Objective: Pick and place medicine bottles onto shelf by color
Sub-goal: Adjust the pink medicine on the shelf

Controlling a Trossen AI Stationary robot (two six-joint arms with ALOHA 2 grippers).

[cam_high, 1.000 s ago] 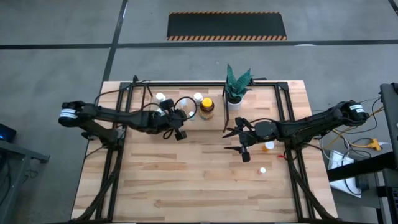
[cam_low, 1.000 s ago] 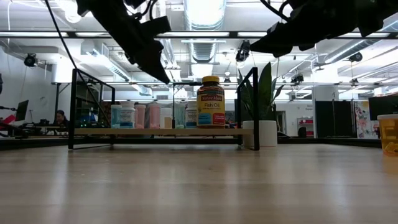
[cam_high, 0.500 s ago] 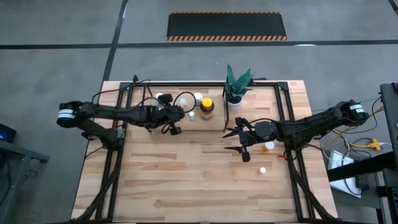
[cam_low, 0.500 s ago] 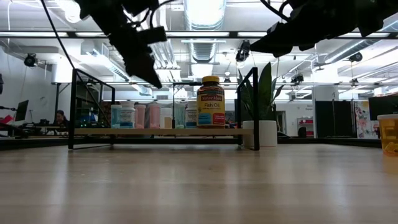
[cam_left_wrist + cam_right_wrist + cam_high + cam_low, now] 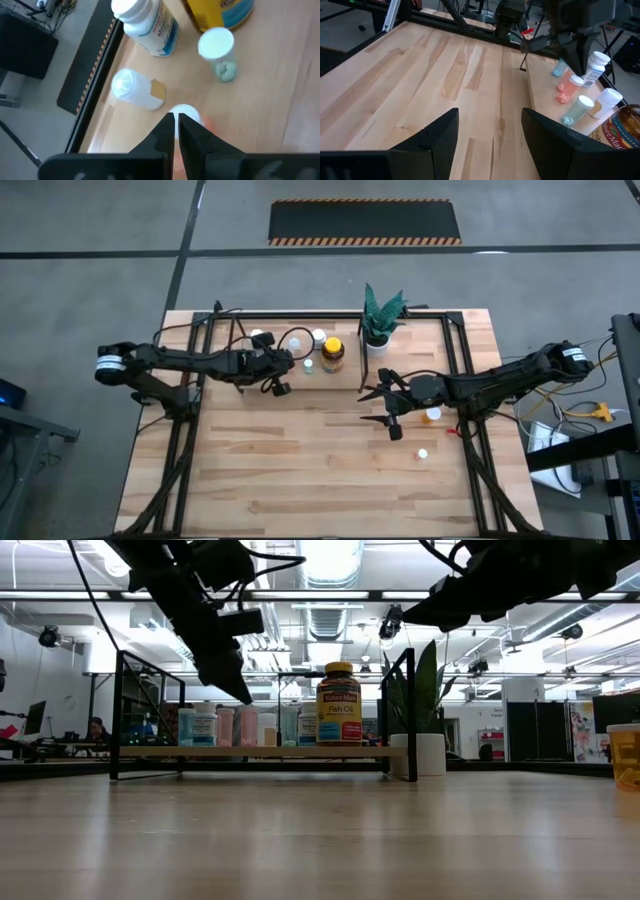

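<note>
The left end effector (image 5: 283, 363), fingers pressed together and empty, has been drawn back over the shelf (image 5: 225, 370) from the bottles (image 5: 320, 352) standing there, while two small bottles (image 5: 432, 415) are left on the desk (image 5: 300, 470) beside the half-open right end effector (image 5: 372, 405).

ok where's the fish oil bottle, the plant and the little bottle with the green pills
fish oil bottle (image 5: 339, 708): low view, on its label
plant (image 5: 381, 311): high view, on the leaves
green pill bottle (image 5: 216, 44): left wrist view, on its white cap
</note>
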